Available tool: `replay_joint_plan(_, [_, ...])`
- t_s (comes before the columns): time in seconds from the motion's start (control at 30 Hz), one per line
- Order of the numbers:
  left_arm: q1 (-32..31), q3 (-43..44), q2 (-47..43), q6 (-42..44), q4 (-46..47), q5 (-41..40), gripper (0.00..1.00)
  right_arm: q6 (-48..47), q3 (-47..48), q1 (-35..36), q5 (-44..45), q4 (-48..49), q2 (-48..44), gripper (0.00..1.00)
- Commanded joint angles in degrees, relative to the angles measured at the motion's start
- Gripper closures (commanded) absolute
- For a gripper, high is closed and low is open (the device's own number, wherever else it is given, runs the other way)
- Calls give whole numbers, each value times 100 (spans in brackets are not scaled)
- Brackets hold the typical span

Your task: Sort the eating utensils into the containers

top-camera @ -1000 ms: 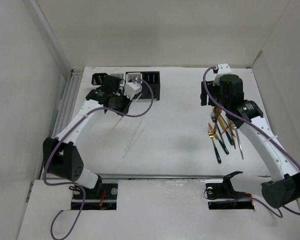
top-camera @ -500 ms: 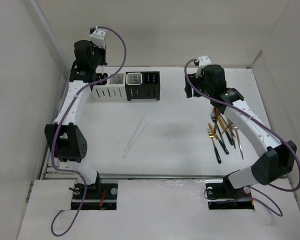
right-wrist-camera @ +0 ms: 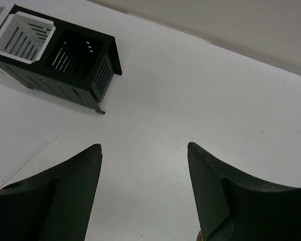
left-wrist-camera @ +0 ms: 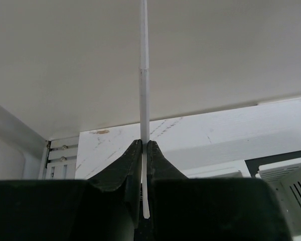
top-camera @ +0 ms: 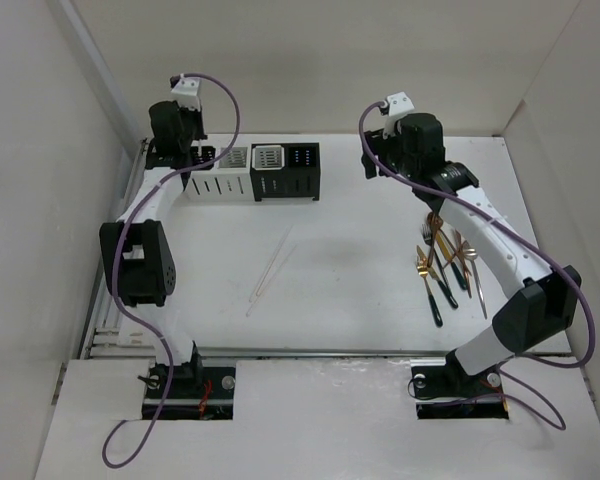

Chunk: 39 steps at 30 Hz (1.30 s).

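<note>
One thin white stick (left-wrist-camera: 145,90) pinched by left gripper (left-wrist-camera: 145,146); right gripper (right-wrist-camera: 144,168) spread, empty. Risk: stick pivots in pinch, misses far-left white slotted caddy (top-camera: 218,187).

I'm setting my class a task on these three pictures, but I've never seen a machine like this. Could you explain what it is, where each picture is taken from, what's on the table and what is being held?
These are two robot arms bolted at the near edge of a white table. The wide picture looks down from above and behind them. The other two pictures come from a camera on each wrist, so each shows its own claw.

The left claw is shut on a thin white stick. The right claw is open and empty above the table.

At the back of the table stands a row of slotted containers, some black and some white. Pale thin sticks lie mid-table. A bunch of gold utensils with dark handles lies on the right.
</note>
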Motion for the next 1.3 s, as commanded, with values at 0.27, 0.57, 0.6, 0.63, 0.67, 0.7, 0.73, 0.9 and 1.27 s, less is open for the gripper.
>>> replay_joint_plan(0.27, [162, -1557, 114, -393, 2127, 667, 100, -121, 123, 198, 487, 32, -340, 26])
replay_joint_plan(0.57, [504, -1692, -597, -280, 1241, 948, 36, -182, -62, 304, 540, 41, -605, 23])
replay_joint_plan(0.6, [574, -1629, -694, -131, 1074, 948, 36, -182, -63, 356, 592, 41, -657, 21])
replay_joint_plan(0.63, [575, -1516, -790, -69, 855, 896, 34, -182, -202, 356, 593, 119, -658, 21])
replay_joint_plan(0.67, [627, -1375, -930, 10, 253, 896, 34, -182, -264, 417, 593, 120, -727, 19])
replay_joint_plan(0.7, [627, -1061, -1001, 107, -101, 783, 33, -182, -335, 418, 593, 207, -815, 18])
replay_joint_plan(0.73, [627, -936, -1072, 238, -427, 781, 33, -182, -492, 470, 593, 260, -868, 15])
replay_joint_plan(0.9, [208, -724, -1791, 1054, -2498, 720, 35, 19, -932, 541, 540, 454, -1272, 9])
replay_joint_plan(1.27, [-2235, -3517, -2760, 1936, -4149, 1370, 46, 450, -1811, 647, 610, 137, -2098, 19])
